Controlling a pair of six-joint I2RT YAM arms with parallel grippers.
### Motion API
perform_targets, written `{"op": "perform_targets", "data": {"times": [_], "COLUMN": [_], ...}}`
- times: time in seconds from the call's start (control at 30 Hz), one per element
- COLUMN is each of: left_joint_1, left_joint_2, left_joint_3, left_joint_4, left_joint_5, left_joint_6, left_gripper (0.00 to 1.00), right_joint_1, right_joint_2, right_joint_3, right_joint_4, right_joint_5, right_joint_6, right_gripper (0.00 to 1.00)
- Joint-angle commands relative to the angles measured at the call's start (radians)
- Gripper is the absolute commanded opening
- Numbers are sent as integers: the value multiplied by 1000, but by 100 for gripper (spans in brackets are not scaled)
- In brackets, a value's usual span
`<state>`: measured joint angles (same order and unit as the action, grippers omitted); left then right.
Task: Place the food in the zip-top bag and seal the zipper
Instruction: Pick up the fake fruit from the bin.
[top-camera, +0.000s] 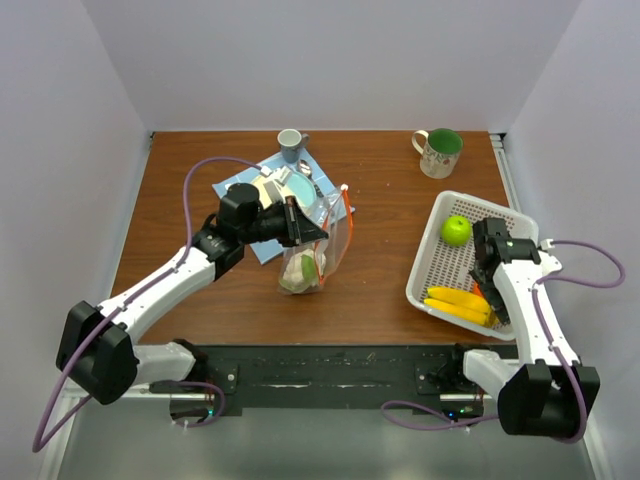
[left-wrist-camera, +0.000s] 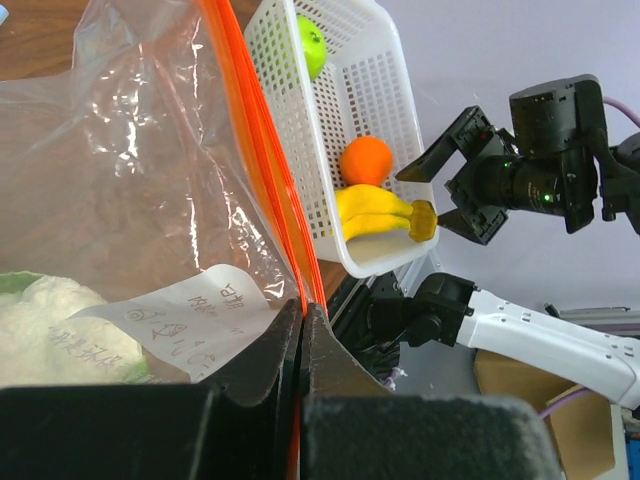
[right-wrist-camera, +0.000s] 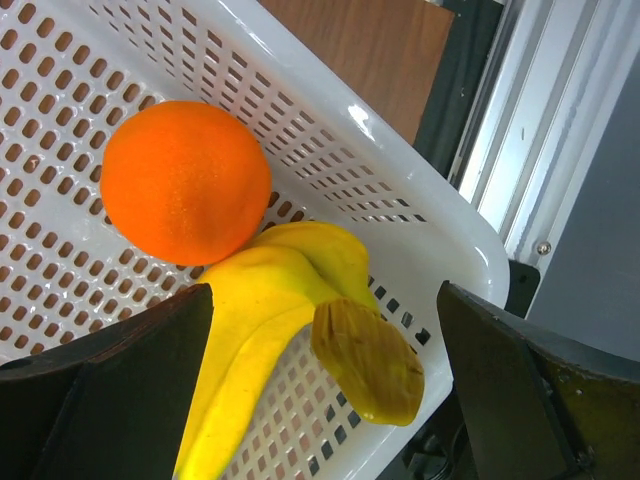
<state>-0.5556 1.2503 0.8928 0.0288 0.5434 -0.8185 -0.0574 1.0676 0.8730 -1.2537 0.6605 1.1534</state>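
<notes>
The clear zip-top bag (top-camera: 318, 248) stands mid-table with its orange-red zipper (left-wrist-camera: 262, 140) along the mouth. My left gripper (left-wrist-camera: 300, 310) is shut on the zipper strip and holds the bag up. A pale green leafy piece (top-camera: 298, 276) lies inside the bag, also in the left wrist view (left-wrist-camera: 45, 320). The white basket (top-camera: 440, 262) holds a green apple (top-camera: 456, 230), an orange (right-wrist-camera: 186, 182) and yellow bananas (right-wrist-camera: 270, 330). My right gripper (right-wrist-camera: 330, 380) is open, its jaws either side of the banana's stem end, above the basket's near corner.
A blue cloth with a plate and cutlery (top-camera: 285, 190) lies behind the bag. A grey cup (top-camera: 291, 145) and a green-lined mug (top-camera: 438, 152) stand at the back. White walls enclose the table on three sides.
</notes>
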Motion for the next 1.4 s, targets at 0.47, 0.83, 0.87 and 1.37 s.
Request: {"op": "perform_targets", "data": {"times": [0.47,0.83,0.87,1.37], "left_joint_1": [8,8,6,8], "left_joint_2": [9,-2,-2,-6], "left_joint_3": [11,6,8,35], "left_joint_4": [3,36,37,48], "left_joint_5": [-17,-30,-28,-56], "left_joint_6": [18,-4,-5,-24], "left_gripper": [0,0,0,0], "right_joint_1": [1,2,2,266], "right_joint_2": [-17,12,21,-2], "right_joint_3": [-60,136,153,515], "right_joint_4": [86,112,119,260], "right_joint_5": [-78,-177,-193,-402], "right_joint_6": [-34,-240,-259,-508], "right_gripper": [63,0,0,0]}}
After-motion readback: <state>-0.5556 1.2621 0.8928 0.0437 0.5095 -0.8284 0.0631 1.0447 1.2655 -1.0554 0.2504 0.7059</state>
